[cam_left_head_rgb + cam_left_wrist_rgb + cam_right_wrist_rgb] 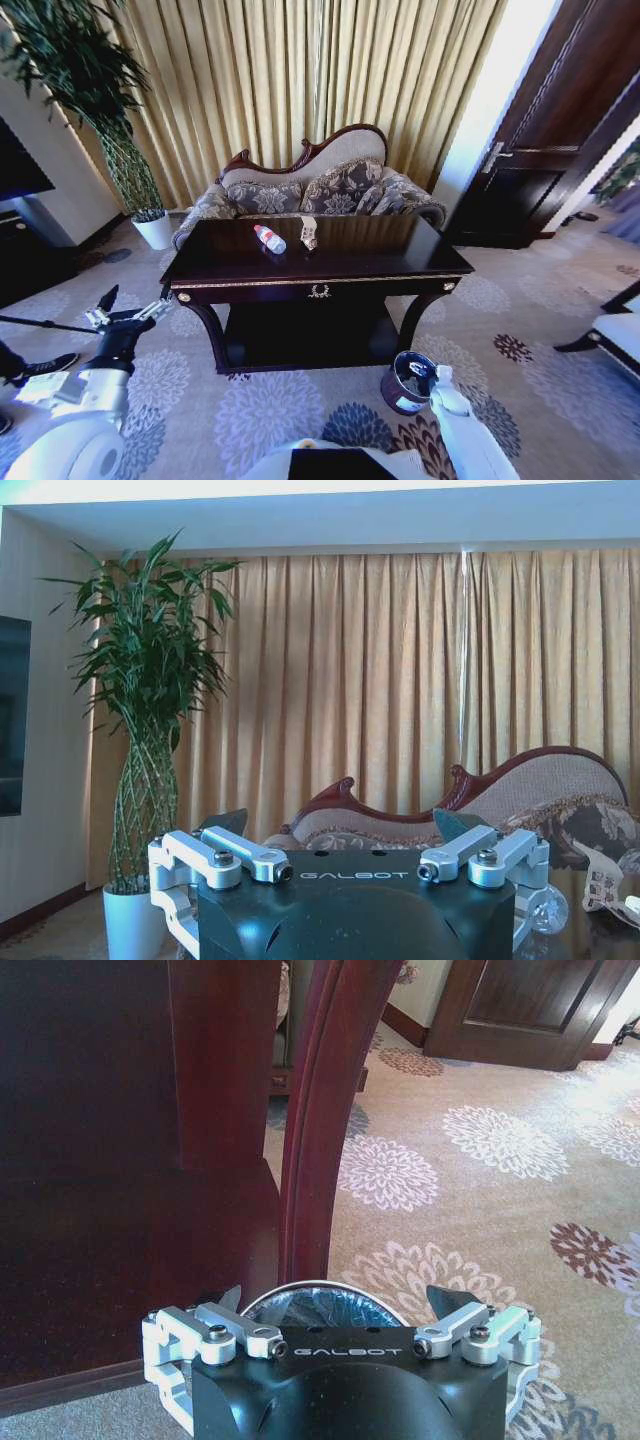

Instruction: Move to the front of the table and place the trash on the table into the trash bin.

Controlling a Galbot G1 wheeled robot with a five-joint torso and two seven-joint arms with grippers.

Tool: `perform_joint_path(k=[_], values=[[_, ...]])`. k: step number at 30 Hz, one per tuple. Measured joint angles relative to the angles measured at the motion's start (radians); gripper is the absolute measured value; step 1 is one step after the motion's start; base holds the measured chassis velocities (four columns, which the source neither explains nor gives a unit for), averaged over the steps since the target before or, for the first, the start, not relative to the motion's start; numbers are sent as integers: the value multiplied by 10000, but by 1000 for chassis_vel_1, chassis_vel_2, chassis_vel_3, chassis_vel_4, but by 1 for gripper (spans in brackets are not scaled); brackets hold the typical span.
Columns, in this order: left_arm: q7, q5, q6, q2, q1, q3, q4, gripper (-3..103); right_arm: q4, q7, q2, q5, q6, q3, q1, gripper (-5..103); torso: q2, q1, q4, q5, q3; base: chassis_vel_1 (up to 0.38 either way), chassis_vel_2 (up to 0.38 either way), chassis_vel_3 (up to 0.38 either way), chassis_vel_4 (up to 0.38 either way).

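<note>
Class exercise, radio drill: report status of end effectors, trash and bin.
Left end effector open, raised off table's left corner. Right end effector open above trash bin. Bottle and wrapper on tabletop. Nothing blocking.

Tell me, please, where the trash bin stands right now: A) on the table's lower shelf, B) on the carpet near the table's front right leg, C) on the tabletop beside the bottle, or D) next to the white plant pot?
B: in the head view the trash bin sits on the carpet just off the front right leg of the table, with the right tool close beside its rim.
</note>
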Motion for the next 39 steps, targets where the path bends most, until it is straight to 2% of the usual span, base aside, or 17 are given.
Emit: perform_joint_path(k=[9, 14, 16, 24, 32, 39], values=[[1, -6, 0, 3, -4, 29, 0, 100, 390, -3, -71, 518, -97, 3, -226, 100, 0, 0, -1, 2, 0, 0, 0, 0, 0], [4, -7, 0, -5, 3, 57, 0, 100, 1996, -68, -290, 1388, -726, 18, -705, 100, 0, 0, 1, 0, 0, 0, 0, 0, 0], [5, -7, 0, -3, 28, 63, 0, 100, 3134, -190, -415, 1711, -941, 110, -976, 100, 0, 0, -1, 0, 0, 0, 0, 0, 0], [3, -7, 0, -5, 87, 17, 0, 100, 6523, -226, -421, 2556, -931, 442, -1821, 100, 0, 0, 1, -2, 0, 0, 0, 0, 0], [-22, 0, 21, 31, 36, 81, 0, 100, 10275, -227, -442, 2690, -912, 511, -3287, 100, 0, 0, -1, -1, 0, 0, 0, 0, 0], [-92, -30, 100, 117, 3, 74, 0, 100, 11838, -225, -251, 2499, -908, 508, -4099, 100, 0, 0, -1, -1, -1, 0, 0, 0, 0]])
